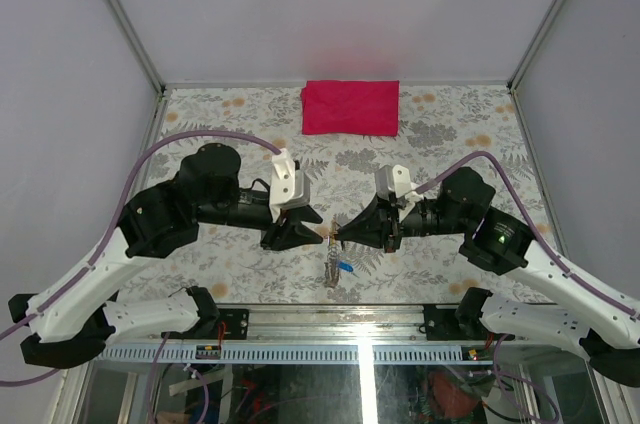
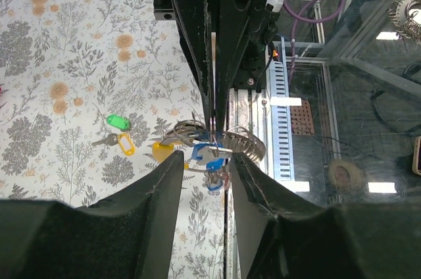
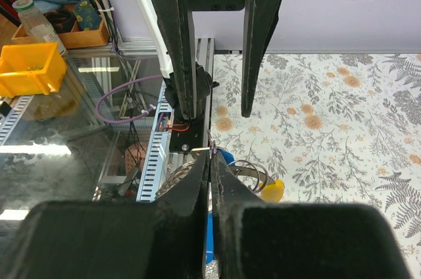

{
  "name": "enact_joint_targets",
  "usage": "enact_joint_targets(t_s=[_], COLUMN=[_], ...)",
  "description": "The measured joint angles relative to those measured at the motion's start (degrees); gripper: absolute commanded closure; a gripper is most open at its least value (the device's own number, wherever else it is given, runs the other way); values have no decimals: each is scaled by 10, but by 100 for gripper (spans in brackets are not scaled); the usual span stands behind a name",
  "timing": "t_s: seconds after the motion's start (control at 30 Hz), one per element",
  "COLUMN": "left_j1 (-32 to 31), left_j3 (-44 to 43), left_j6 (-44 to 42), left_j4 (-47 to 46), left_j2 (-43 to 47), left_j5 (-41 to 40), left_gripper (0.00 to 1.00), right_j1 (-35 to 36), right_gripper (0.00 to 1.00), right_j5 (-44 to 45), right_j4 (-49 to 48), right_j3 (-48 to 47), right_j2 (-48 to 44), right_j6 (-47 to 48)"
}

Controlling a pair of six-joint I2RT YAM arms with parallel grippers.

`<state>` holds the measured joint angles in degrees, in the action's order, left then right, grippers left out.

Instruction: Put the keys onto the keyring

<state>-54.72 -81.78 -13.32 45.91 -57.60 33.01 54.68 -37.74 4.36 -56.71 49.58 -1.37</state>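
My right gripper (image 1: 338,235) (image 3: 211,159) is shut on the thin wire keyring (image 3: 212,145), held above the table near its front edge. A bunch hangs from it: a blue-tagged key (image 2: 207,154) (image 1: 345,267), a yellow tag (image 2: 161,151) (image 3: 273,190) and coiled silvery rings (image 2: 245,145). My left gripper (image 1: 318,234) (image 2: 205,160) is open, its fingers just short of the bunch and touching nothing. A green tag (image 2: 118,122) and a yellow-tagged key (image 2: 123,142) lie loose on the table.
A red cloth (image 1: 350,107) lies at the back middle of the flowered table (image 1: 450,134). The table's front edge with a metal rail (image 1: 330,319) and a glass panel is right below the grippers. Grey walls close in the sides.
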Motion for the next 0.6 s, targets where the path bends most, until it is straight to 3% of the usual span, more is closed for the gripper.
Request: enact_joint_targets(t_s=[0.4,0.6], left_j1=[0,0], left_j3=[7,12], left_j6=[8,9], left_j4=[-24,-26], left_j2=[-12,-13], left_j5=[11,17], left_gripper=[69,84], right_j1=[0,0], right_gripper=[100,100], right_j5=[-8,-8], right_j4=[-10,-13], right_j3=[0,0], right_j2=[-2,-3], right_j6=[-9,-11])
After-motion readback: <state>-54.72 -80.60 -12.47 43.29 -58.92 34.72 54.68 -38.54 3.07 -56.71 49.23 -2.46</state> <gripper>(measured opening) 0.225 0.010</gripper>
